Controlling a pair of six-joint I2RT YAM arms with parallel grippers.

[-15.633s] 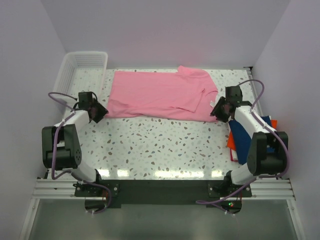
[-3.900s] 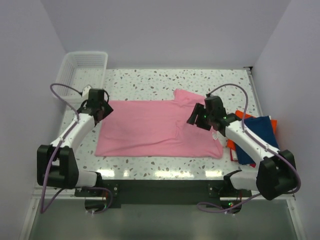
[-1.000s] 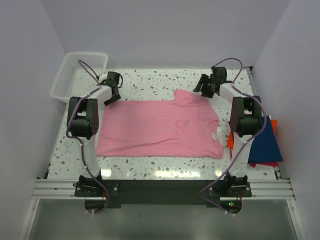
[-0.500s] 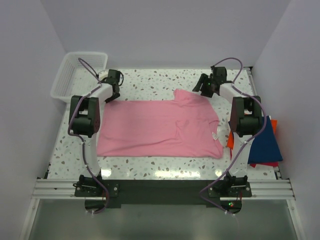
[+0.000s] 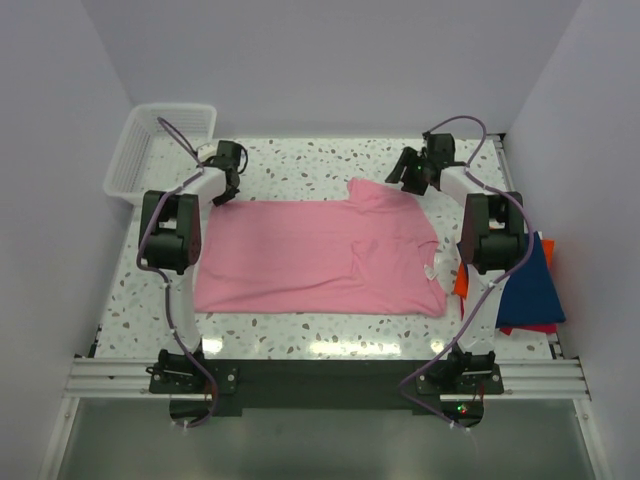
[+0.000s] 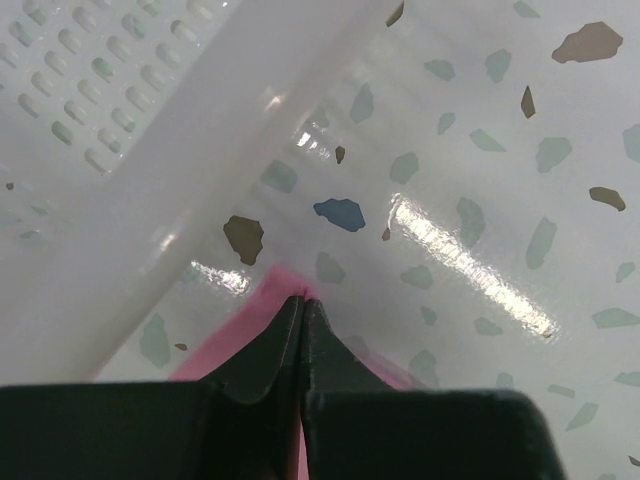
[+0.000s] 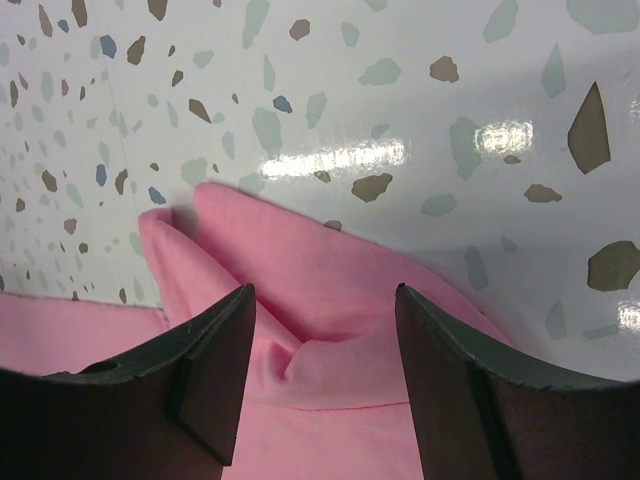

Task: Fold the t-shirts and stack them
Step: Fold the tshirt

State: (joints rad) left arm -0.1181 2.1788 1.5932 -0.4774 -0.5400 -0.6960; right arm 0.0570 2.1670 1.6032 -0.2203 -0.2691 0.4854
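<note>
The pink t-shirt (image 5: 320, 255) lies spread flat in the middle of the speckled surface (image 5: 330, 165), with one sleeve folded in across its right half. Its far left corner sits between the fingers of the left hand (image 6: 301, 305), which are pressed together on the cloth. At the far right corner the right hand (image 7: 325, 300) hangs over a raised fold of the same shirt, fingers apart on either side of it and gripping nothing. At the right edge of the surface a navy t-shirt (image 5: 530, 290) lies folded on top of an orange t-shirt (image 5: 540, 327) and a red one; the right arm crosses in front of them and hides their left part. A white mesh basket (image 5: 150, 140) stands in the far left corner, its wall just beside the left hand. That makes four t-shirts, one basket, two hands.
</note>
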